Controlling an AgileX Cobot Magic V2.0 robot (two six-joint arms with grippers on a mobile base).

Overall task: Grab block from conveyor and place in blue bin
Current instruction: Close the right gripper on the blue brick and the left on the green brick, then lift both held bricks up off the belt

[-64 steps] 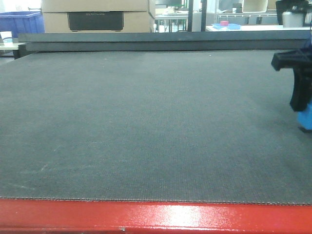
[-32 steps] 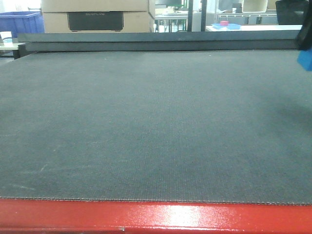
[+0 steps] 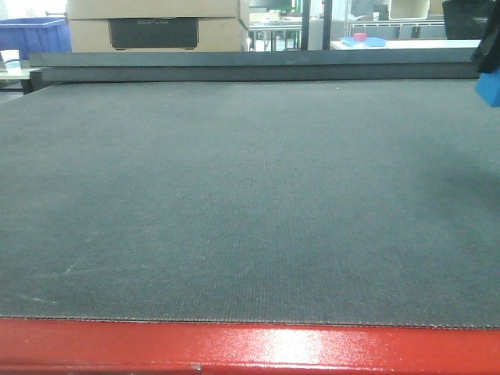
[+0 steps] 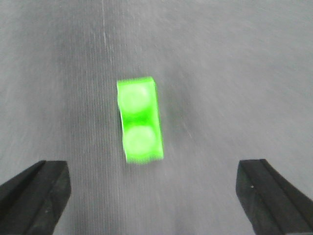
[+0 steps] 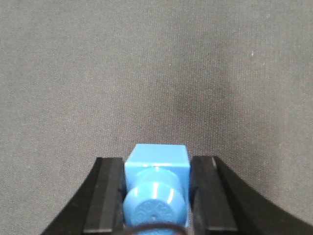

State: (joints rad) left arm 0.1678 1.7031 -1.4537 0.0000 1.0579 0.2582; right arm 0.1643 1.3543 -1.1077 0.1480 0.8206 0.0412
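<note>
The small bright blue block (image 5: 157, 157) is clamped between the black fingers (image 5: 108, 196) of my right gripper (image 5: 157, 169), which is shut on it above the conveyor belt (image 5: 146, 73). In the front view the block (image 3: 490, 88) hangs at the far right edge, well above the dark grey conveyor (image 3: 250, 195), with only a dark bit of the gripper showing over it. A blue bin (image 3: 31, 35) stands beyond the belt's far left corner. My left gripper (image 4: 152, 188) is open over the belt, with a green two-stud block (image 4: 139, 120) lying just ahead of its jaws.
The glossy red frame (image 3: 250, 348) runs along the belt's near edge. Cardboard boxes (image 3: 156, 23) stand behind the far edge, and a blue tray (image 3: 363, 41) with a pink item sits on a table at the back right.
My right gripper has lifted the blue block from belt level up to the upper right edge of the front view. In the last half second it has barely moved.
</note>
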